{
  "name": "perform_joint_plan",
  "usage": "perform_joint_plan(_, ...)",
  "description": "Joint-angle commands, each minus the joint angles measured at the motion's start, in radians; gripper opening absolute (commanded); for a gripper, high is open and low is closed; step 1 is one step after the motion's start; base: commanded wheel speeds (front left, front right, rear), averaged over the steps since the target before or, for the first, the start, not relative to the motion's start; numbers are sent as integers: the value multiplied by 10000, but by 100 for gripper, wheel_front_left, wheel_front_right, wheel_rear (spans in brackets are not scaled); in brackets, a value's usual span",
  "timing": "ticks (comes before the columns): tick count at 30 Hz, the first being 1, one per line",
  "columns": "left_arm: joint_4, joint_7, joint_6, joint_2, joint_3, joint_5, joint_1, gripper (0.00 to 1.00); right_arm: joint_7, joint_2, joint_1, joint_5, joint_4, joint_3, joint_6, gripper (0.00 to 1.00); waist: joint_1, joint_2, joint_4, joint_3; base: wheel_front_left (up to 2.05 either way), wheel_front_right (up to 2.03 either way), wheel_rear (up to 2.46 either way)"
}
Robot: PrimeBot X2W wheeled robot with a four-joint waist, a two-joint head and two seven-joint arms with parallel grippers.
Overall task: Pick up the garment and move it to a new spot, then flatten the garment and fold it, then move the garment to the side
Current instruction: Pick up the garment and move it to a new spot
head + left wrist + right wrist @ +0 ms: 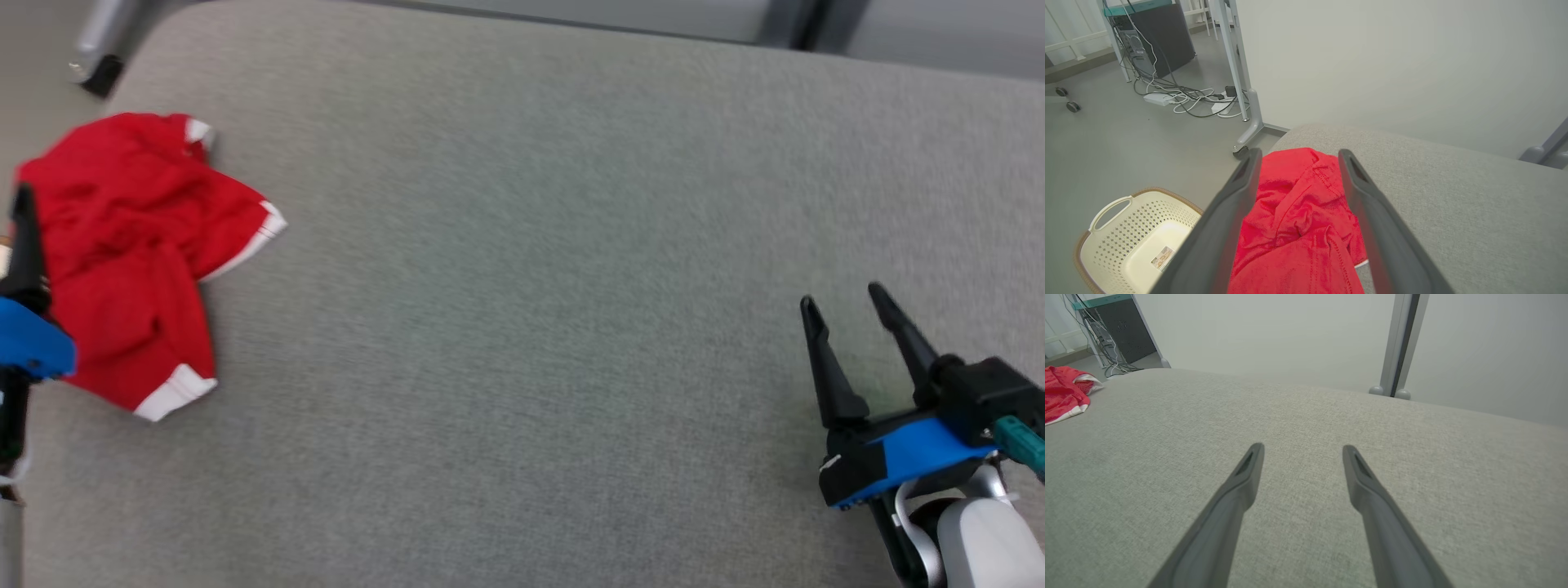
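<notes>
garment (131,245) crumpled, table (531,327) 9 o'clock edge | left gripper (1298,157) released beside it | right gripper (842,299) released, 4 o'clock, well apart | basket (1110,204), cables (1184,96) on floor

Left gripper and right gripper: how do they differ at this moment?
The left gripper frames the crumpled red garment between its fingers; the right gripper has bare grey fabric surface between its own. The left gripper is at the surface's left end, the right gripper toward its right. Both are open, holding nothing.
</notes>
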Motion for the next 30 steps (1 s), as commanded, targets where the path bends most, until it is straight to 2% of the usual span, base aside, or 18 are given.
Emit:
perform_joint_plan(1, 245, 237, 127, 115, 163, -173, -297, 100, 76, -138, -189, -76, -183, 9, 1, 100, -3, 0, -146, 330, 0, 0, 0)
perform_joint_plan(8, 1534, 1784, 725, 904, 603, -488, -906, 100, 373, -351, -654, -205, -1025, 110, 1, 100, -3, 0, -960, 1695, 0, 0, 0)
perform_joint_plan(13, 2338, 2795, 1206, 1094, 662, -637, -1007, 100, 401, -380, -777, -234, -1363, 203, 1, 100, -3, 0, -1446, 2152, 0, 0, 0)
perform_joint_plan(17, 2874, 3703, 1468, 940, 750, -956, -932, 100, 328, -308, -717, -165, -1438, 134, 1, 100, -3, 0, -1753, 2191, 0, 0, 0)
perform_joint_plan(18, 2950, 3941, 1423, 832, 741, -1091, -887, 100, 312, -296, -672, -152, -1434, 102, 1, 100, -3, 0, -1802, 2176, 0, 0, 0)
perform_joint_plan(19, 2998, 4161, 1346, 713, 745, -1259, -828, 59, 308, -262, -640, -140, -1417, 65, 1, 100, -3, 0, -1854, 2158, 0, 0, 0)
perform_joint_plan(20, 2996, 4282, 1324, 656, 731, -1338, -776, 35, 286, -237, -612, -133, -1395, 37, 1, 100, -3, 0, -1892, 2130, 0, 0, 0)
perform_joint_plan(21, 2952, 4360, 1271, 618, 703, -1390, -728, 0, 269, -215, -583, -117, -1374, 17, 1, 100, -3, 0, -1920, 2087, 0, 0, 0)
perform_joint_plan(26, 2431, 3832, 1146, 963, 755, -1233, -812, 0, 163, -105, -501, -15, -1157, 9, 1, 100, -3, 0, -1931, 1607, 0, 0, 0)
perform_joint_plan(30, 1784, 3378, 868, 1157, 599, -1059, -1109, 0, 1, 19, -368, 79, -808, -30, 1, 100, -3, 0, -1781, 806, 0, 0, 0)
